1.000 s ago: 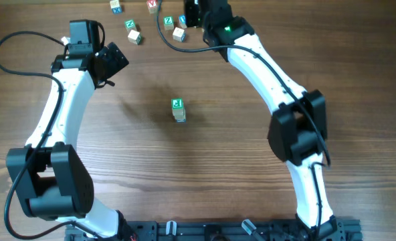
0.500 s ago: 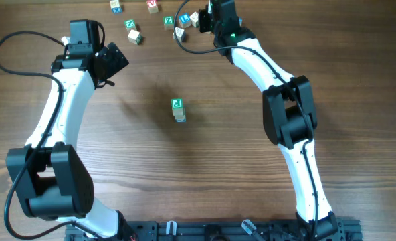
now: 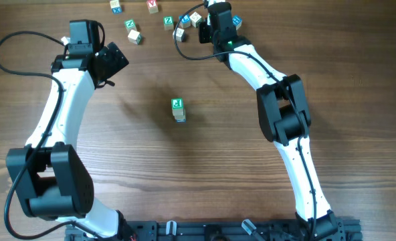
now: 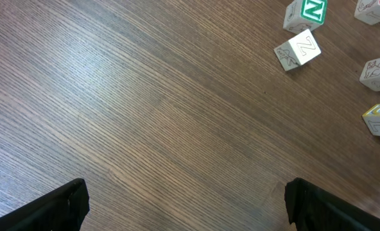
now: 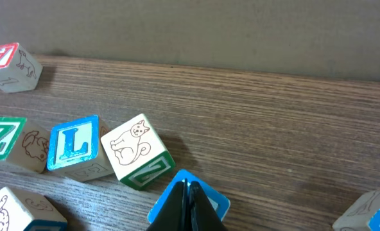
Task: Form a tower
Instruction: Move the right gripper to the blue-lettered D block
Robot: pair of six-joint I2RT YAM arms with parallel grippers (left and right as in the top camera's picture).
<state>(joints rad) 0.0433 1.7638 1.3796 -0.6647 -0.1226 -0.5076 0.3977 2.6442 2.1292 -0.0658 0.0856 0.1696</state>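
A dark wood-grain surface (image 3: 184, 167) fills every view, and the right wrist view shows a plain grey-brown wall (image 5: 241, 32) beyond its far edge. The tower (image 3: 178, 110) stands alone near the middle of the overhead frame, its long axis upright and a green-lettered face turned up. Seen almost end-on, its cubes cannot be counted. Loose cubes (image 3: 132, 30) lie scattered along the top edge. The left pincer (image 4: 187, 208) hangs with its jaws wide apart over bare wood in the upper left, only the dark tips in view. The right pincer (image 5: 187, 202) is closed, empty, at a blue-faced cube (image 5: 209, 200) that is cut off by the bottom edge. Whether they touch cannot be told.
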